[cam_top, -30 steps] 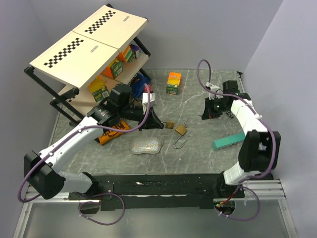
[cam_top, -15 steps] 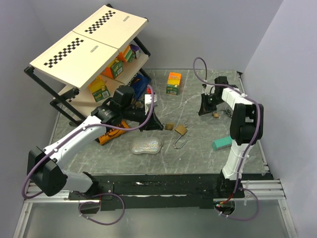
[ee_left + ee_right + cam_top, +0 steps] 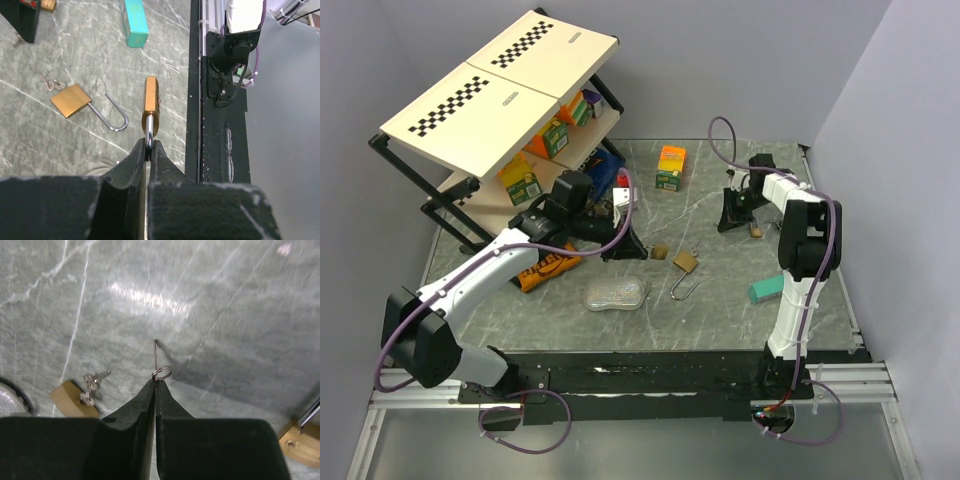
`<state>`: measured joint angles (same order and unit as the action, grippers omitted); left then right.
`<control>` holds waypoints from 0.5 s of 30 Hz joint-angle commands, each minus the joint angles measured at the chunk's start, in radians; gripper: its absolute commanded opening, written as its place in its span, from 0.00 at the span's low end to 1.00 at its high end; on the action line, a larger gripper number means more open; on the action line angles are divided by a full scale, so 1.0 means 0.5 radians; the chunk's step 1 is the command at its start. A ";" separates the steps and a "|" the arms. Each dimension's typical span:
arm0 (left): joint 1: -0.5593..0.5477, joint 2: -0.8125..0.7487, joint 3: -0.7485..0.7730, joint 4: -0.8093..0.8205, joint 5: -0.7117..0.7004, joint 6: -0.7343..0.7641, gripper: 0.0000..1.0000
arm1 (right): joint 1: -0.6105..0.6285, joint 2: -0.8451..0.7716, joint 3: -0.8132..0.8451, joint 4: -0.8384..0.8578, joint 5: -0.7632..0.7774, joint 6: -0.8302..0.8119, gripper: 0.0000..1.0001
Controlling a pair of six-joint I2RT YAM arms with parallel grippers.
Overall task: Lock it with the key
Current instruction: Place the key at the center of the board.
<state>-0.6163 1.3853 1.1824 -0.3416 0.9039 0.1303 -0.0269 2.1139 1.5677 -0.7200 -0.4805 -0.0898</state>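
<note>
Right arm has folded in at the counter's [image 3: 720,295] far right, right hand [image 3: 155,384] pinched on the key [image 3: 155,356]. Left hand [image 3: 149,148] clamps the padlock [image 3: 151,102] by its shackle mid-counter; key and padlock sit well apart, so no insertion yet.

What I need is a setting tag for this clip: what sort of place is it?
Likely a robotics lab bench: a left arm and right arm bolted to the table edge, checkerboard calibration boards on a shelf rack, plain walls closing it in.

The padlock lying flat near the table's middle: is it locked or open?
Open. The padlock has its shackle swung out, one end free.
</note>
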 commanded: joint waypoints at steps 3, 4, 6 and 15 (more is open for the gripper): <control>0.005 0.018 0.090 0.063 0.070 0.034 0.01 | -0.011 0.040 0.089 -0.066 -0.012 0.020 0.22; 0.005 0.021 0.090 0.070 0.067 0.028 0.01 | -0.014 0.034 0.080 -0.069 -0.015 0.017 0.26; 0.005 0.018 0.090 0.082 0.067 0.010 0.01 | -0.011 0.009 0.065 -0.072 -0.018 0.008 0.32; 0.008 0.064 0.228 -0.035 -0.019 -0.141 0.01 | -0.014 -0.490 -0.086 -0.066 -0.171 -0.259 0.64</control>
<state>-0.6155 1.4105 1.2301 -0.3653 0.8948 0.1101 -0.0273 2.0739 1.5482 -0.7467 -0.4988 -0.1329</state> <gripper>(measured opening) 0.037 0.567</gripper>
